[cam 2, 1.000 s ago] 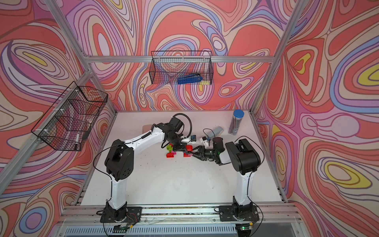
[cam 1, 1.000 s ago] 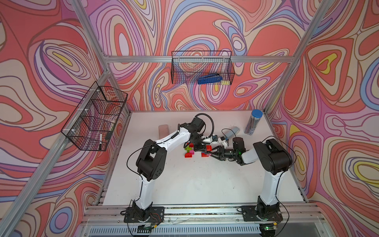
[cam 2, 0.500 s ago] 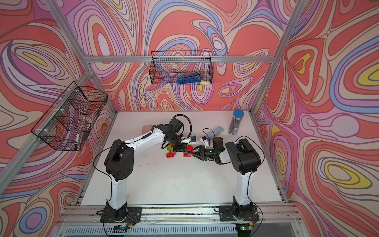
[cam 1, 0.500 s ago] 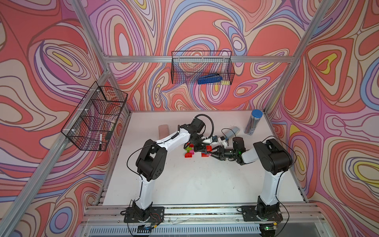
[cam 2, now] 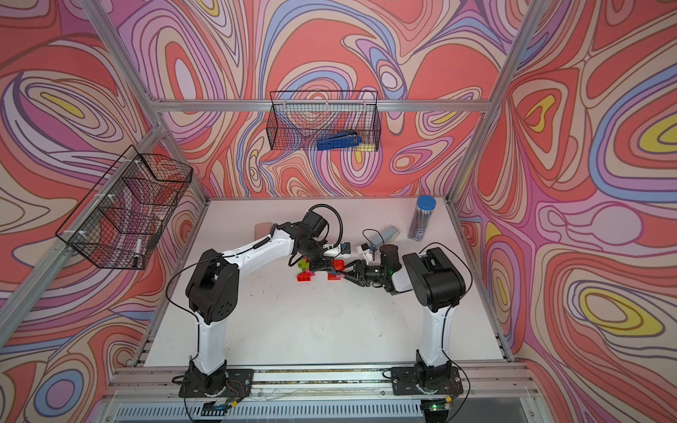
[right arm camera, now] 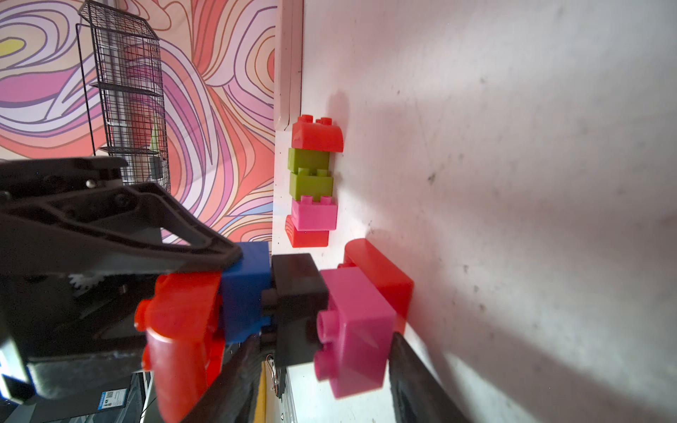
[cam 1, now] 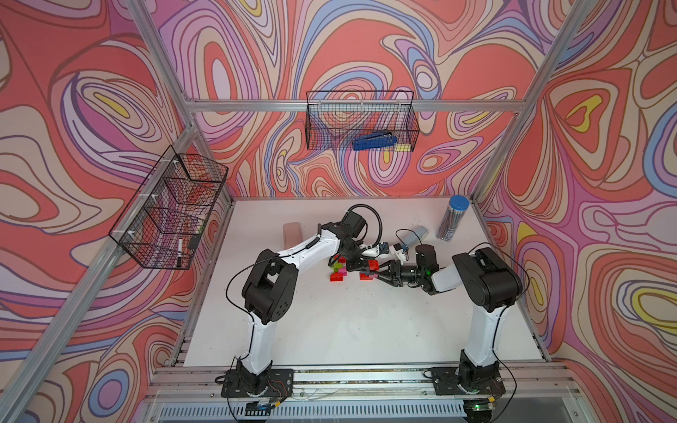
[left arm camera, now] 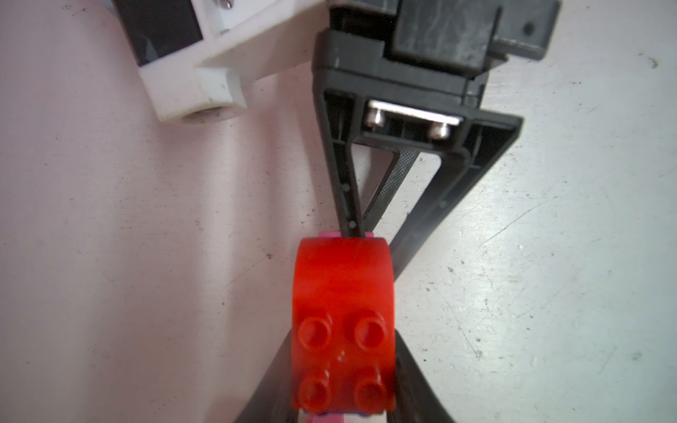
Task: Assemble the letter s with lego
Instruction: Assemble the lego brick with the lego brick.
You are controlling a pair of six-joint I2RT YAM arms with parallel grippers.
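On the tabletop | lego row red-green-green-pink-red lies loose | second row red-blue-black-pink-red just beside it | left tool clamped on its blue brick | right tool clamped on its black-pink part | rows unjoined; S seemingly past halfway

Four red lego bricks, two lime green, two pink, one blue, one black; two wire baskets.

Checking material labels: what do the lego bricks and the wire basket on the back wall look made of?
Lego bricks: hard moulded plastic, glossy, judging by soft highlights and rounded studs. Wire basket: thin metal wire, probably black-coated, forming an open see-through grid with a matte look.
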